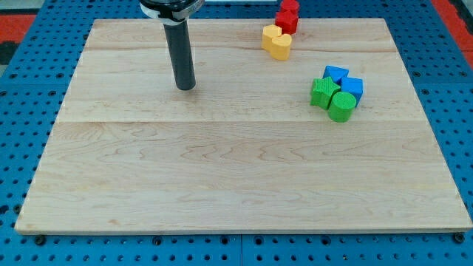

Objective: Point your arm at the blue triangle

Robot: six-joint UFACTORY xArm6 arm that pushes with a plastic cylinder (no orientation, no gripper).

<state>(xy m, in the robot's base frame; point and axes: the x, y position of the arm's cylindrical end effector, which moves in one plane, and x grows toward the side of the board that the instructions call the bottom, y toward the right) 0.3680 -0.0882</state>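
My tip [185, 87] rests on the wooden board [222, 177] in its upper left part, with the dark rod rising straight above it. The blue triangle [336, 73] lies far to the view's right of the tip, at the top of a tight cluster. A second blue block [354, 89] touches it on the lower right. A green star-shaped block [322, 92] and a green cylinder [341, 106] press against the cluster's lower side. The tip touches no block.
A yellow heart-shaped block [276, 41] lies near the board's top edge, between the tip and the cluster. A red block [287, 16] sits just above it at the board's top edge. A blue perforated table [29, 44] surrounds the board.
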